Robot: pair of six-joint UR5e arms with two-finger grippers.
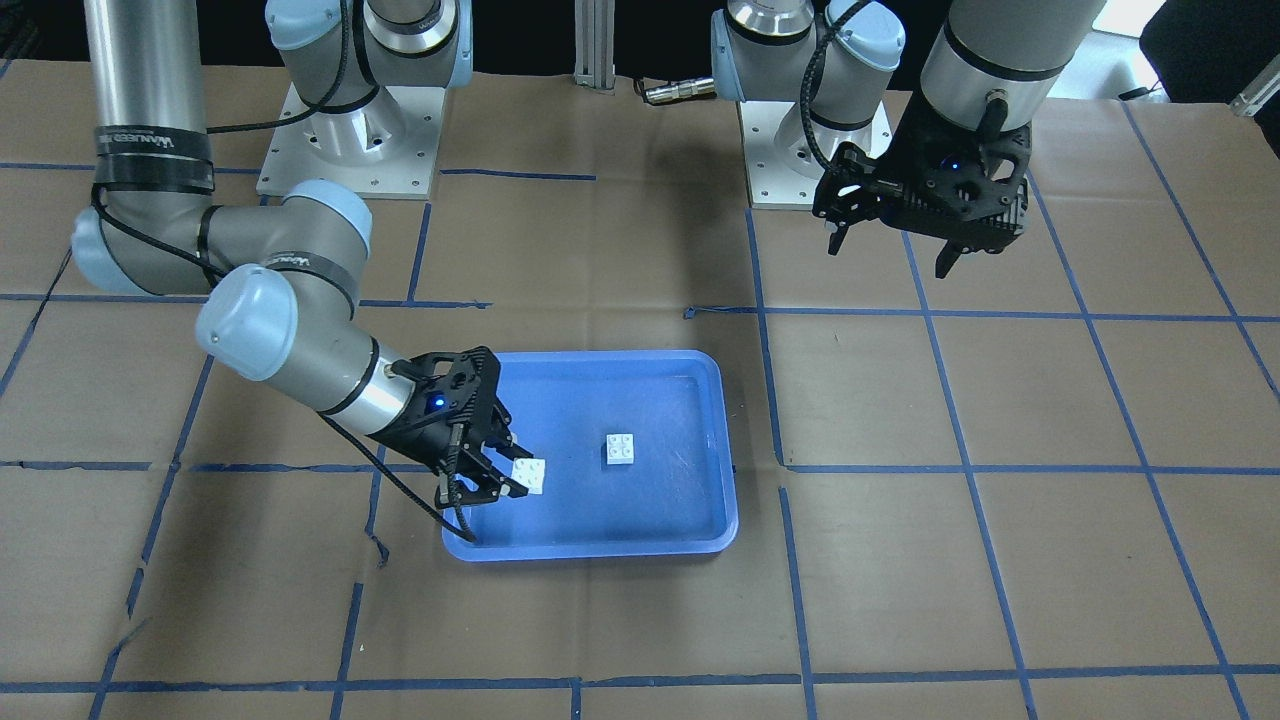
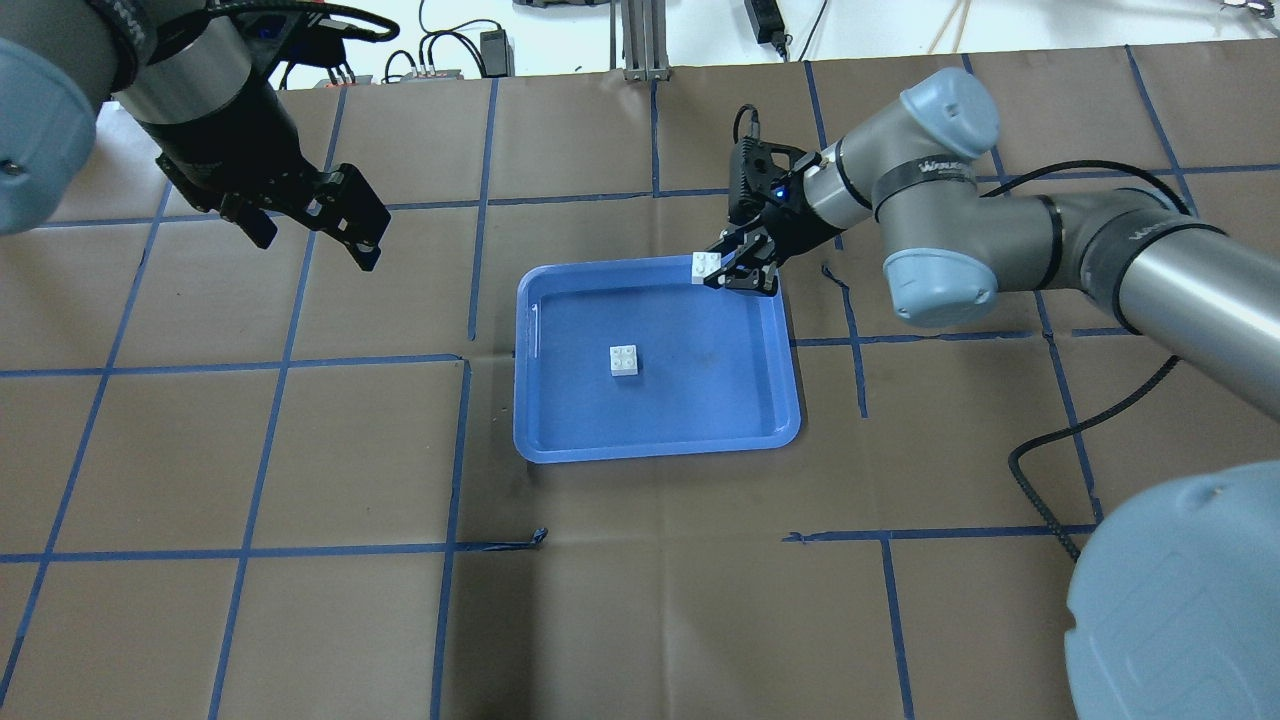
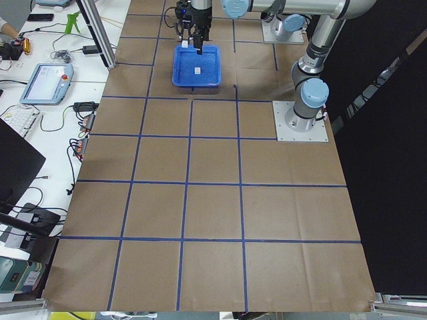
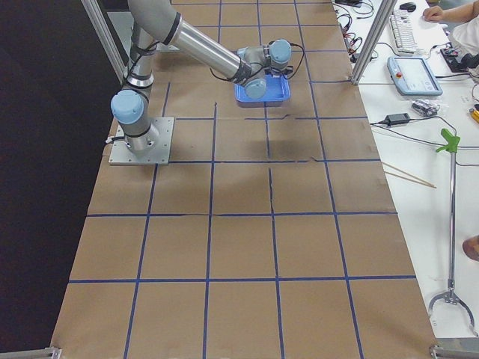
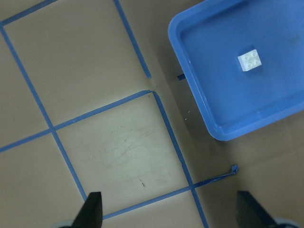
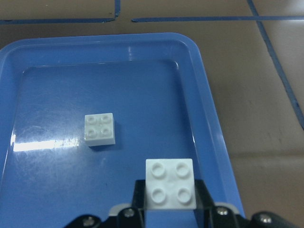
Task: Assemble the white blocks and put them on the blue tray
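The blue tray (image 2: 560, 420) lies in the middle of the table and also shows in the front view (image 1: 690, 520). One white block (image 2: 625, 360) lies studs up on the tray floor (image 1: 621, 450); it also shows in both wrist views (image 5: 250, 60) (image 6: 99, 128). My right gripper (image 2: 722, 268) is shut on the second white block (image 2: 706, 264) and holds it over the tray's far right corner (image 1: 530, 474) (image 6: 170, 184). My left gripper (image 2: 315, 240) hangs open and empty, well left of the tray (image 1: 893, 250).
Brown paper with blue tape lines covers the table. The two arm bases (image 1: 345, 140) (image 1: 815, 150) stand at the robot's side. A black cable (image 2: 1050, 470) loops in the air to the right of the tray.
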